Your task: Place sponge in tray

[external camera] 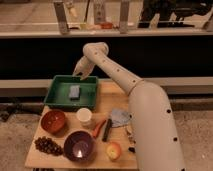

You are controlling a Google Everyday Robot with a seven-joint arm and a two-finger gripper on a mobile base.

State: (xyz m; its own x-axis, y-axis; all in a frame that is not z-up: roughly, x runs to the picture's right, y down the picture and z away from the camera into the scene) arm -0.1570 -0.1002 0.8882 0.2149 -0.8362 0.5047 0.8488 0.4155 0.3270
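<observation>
A blue-grey sponge lies flat inside the green tray at the back left of the wooden table. My gripper hangs above the tray's far right part, up and to the right of the sponge, apart from it. The white arm reaches over from the right side of the view.
In front of the tray stand a red-brown bowl, a white cup and a purple bowl. Grapes, a carrot, a dark tool, an apple and a grey cloth lie near the front.
</observation>
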